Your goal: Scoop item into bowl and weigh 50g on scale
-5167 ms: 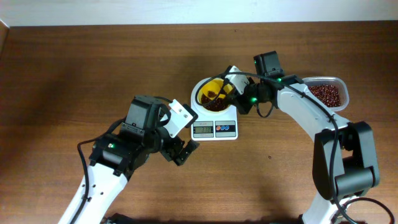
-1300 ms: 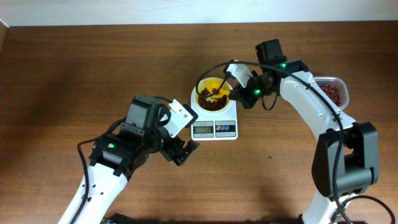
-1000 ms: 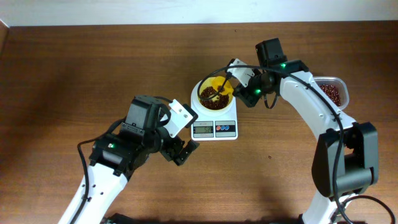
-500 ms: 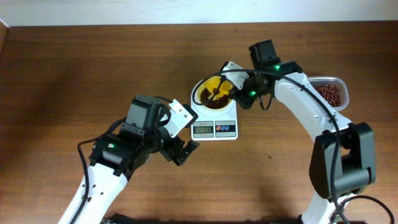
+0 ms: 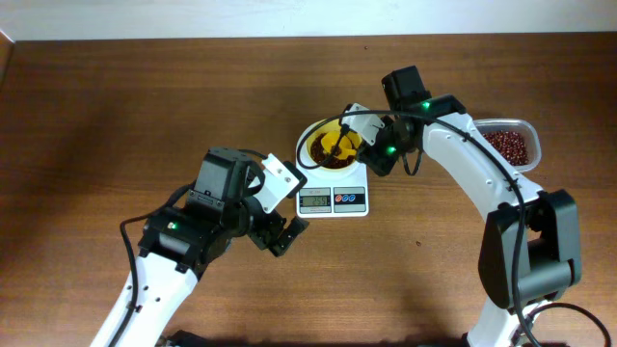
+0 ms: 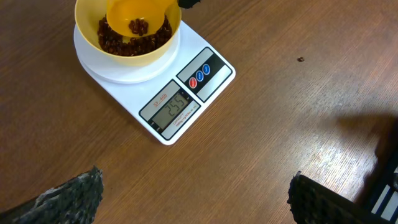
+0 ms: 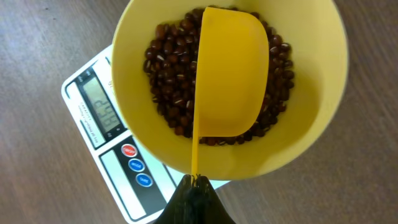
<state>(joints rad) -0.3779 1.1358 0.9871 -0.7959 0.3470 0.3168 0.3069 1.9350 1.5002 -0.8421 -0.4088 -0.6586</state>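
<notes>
The yellow bowl (image 5: 330,146) stands on the white scale (image 5: 333,192) and holds dark reddish-brown beans (image 7: 168,81). My right gripper (image 7: 196,182) is shut on the thin handle of a yellow measuring scoop (image 7: 231,78), which is tipped on its side over the beans inside the bowl (image 7: 311,112). In the left wrist view the scoop (image 6: 138,14) holds a few beans above the bowl (image 6: 127,50), and the scale (image 6: 180,99) has a lit display. My left gripper (image 6: 196,199) is open and empty over bare table in front of the scale.
A clear plastic container (image 5: 509,145) of more beans sits at the right, behind my right arm. A single loose bean (image 6: 300,60) lies on the wooden table right of the scale.
My right gripper has turned the scoop over the bowl, tipping beans in. The left arm has not moved.
</notes>
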